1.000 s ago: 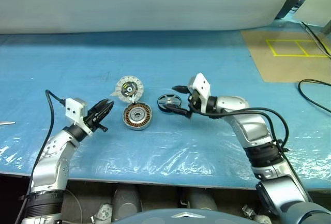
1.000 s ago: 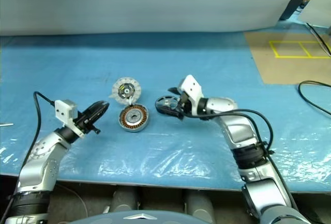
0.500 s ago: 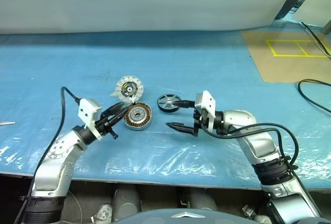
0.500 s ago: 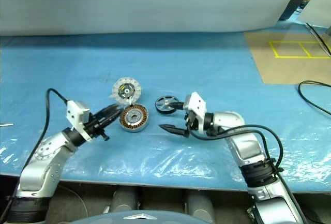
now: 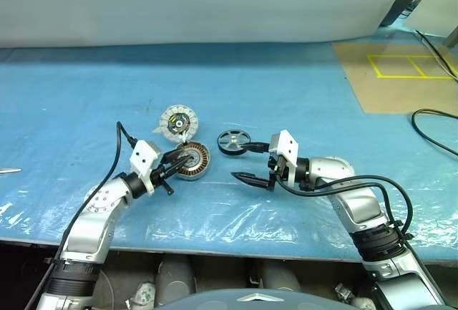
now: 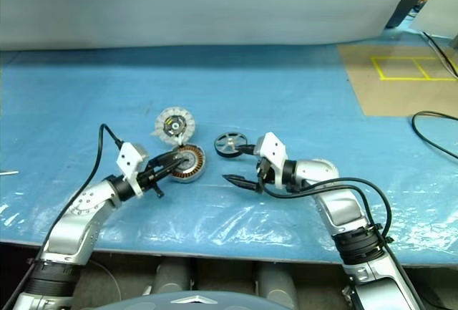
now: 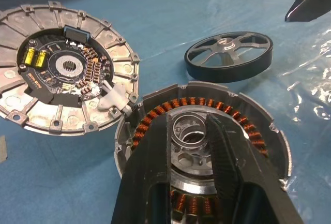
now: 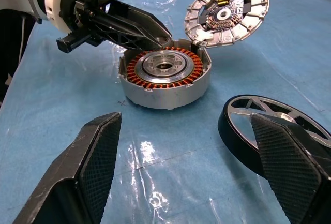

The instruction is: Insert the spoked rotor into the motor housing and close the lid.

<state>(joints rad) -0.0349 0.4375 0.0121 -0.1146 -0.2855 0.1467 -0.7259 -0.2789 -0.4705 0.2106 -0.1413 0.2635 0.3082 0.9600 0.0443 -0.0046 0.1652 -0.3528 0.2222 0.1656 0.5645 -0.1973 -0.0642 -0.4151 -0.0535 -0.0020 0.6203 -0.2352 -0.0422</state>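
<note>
The motor housing (image 5: pixel 191 161) sits on the blue table cover (image 5: pixel 300 95), with the lid (image 5: pixel 178 121) tilted up on its edge just behind it and the spoked rotor (image 5: pixel 234 142) flat beside it. The left gripper (image 7: pixel 192 154) reaches over the housing, its narrowly parted fingers holding a small metal ring above the centre hub. The right gripper (image 8: pixel 191 167) hovers near the rotor with fingers spread wide, holding nothing.

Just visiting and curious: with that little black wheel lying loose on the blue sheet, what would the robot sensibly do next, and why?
Probably bring the open right gripper around the spoked rotor and close on it. The rotor lies loose on the sheet beside the motor housing, whose copper windings are uncovered, and the left gripper is already at the housing's hub.
</note>
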